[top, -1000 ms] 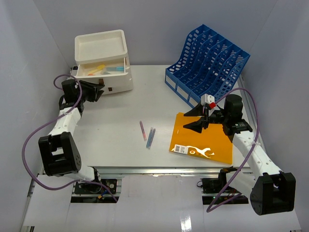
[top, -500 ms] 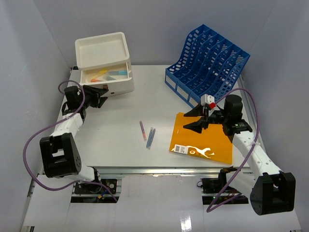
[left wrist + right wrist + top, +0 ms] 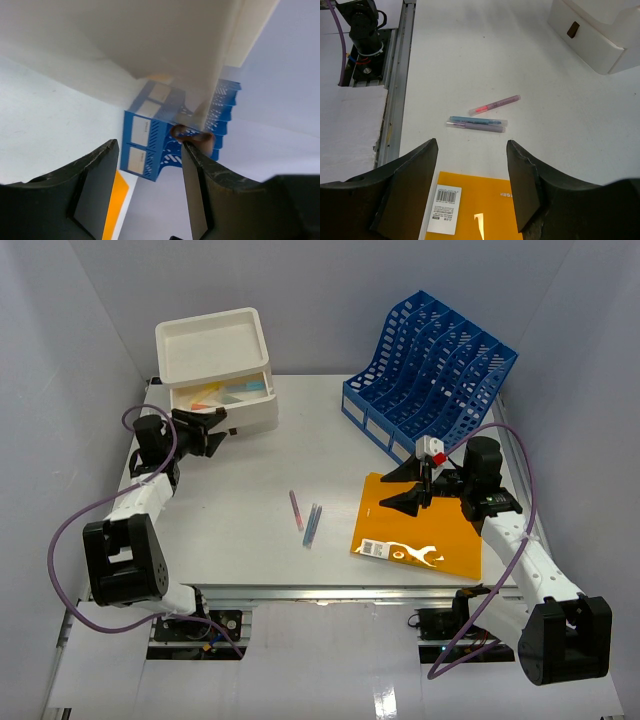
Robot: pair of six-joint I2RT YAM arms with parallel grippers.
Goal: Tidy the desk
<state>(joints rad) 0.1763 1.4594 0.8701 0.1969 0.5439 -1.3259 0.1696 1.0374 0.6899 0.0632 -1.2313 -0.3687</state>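
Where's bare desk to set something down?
Free: back middle of the desk, between drawer box and file rack; front left, between left arm and pens. Crowded: the right side, with orange folder and right arm.

Left arm (image 3: 140,502) reaching forward, left fingers (image 3: 95,185) parted; right arm (image 3: 520,550) bent inward, right fingers (image 3: 407,185) parted, empty.

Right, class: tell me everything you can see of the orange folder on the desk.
The orange folder is a thin, glossy-looking rectangle lying flat on the white desk, front right, slightly skewed. A white barcode label sits at its near left corner, a white mark beside it. The right hand hangs open over its far left corner, not touching it.
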